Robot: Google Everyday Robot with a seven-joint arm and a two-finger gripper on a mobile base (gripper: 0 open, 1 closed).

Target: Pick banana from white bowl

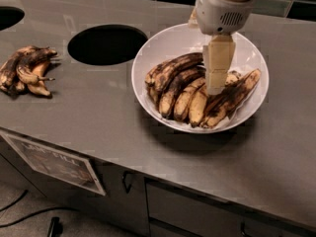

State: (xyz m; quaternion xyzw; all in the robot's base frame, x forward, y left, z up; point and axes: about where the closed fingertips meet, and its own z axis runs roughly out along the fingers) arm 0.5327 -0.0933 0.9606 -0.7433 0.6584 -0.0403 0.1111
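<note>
The white bowl (163,43) sits on the grey counter and holds several overripe bananas side by side. The long, curved, mostly dark banana (177,66) lies at the far-left side of the pile. Yellower, brown-blotched bananas (197,105) lie to its right. My gripper (215,89) hangs straight down from the white wrist over the middle of the bowl. Its tip is just above the pile, a little right of the dark banana. It hides part of the bananas behind it.
A round black hole (106,43) is cut in the counter left of the bowl. A separate bunch of blackened bananas (27,68) lies at the far left. The counter's front edge (148,174) runs above cabinet doors.
</note>
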